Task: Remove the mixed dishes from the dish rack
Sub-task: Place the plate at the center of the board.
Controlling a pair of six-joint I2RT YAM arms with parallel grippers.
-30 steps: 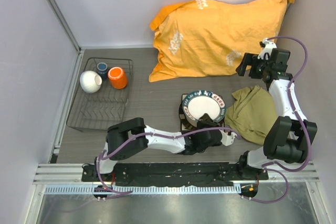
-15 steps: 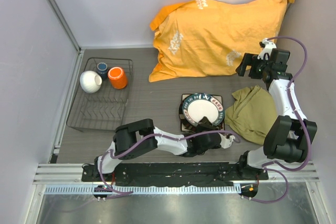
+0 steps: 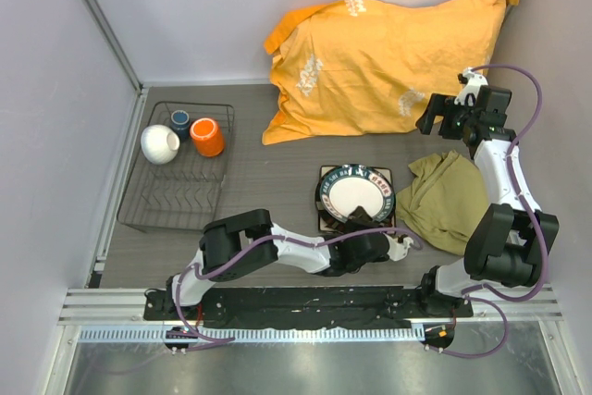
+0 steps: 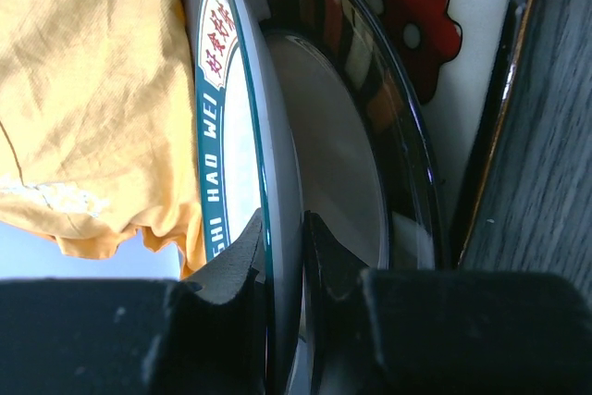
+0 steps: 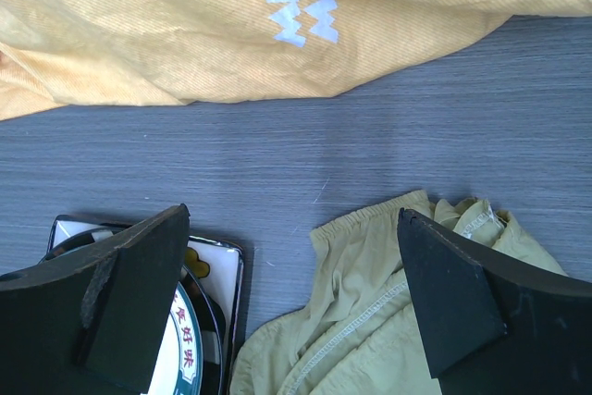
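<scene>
Left gripper (image 4: pixel 282 256) clenched on near rim of round plate (image 3: pixel 356 193). Plate sits atop square plate (image 4: pixel 425 25), well right of dish rack (image 3: pixel 176 215). Right gripper (image 5: pixel 291 228) spread wide, grasping nothing, farther right of rack. White bowl (image 3: pixel 159 144), orange mug (image 3: pixel 206 137), blue cup (image 3: pixel 179 120) inside rack, far end.

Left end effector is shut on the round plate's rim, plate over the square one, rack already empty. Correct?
No: the top view shows the dish rack holding the white bowl, orange mug and blue cup. The rest stands: left end effector shut on the round plate's rim, over the square plate.
</scene>
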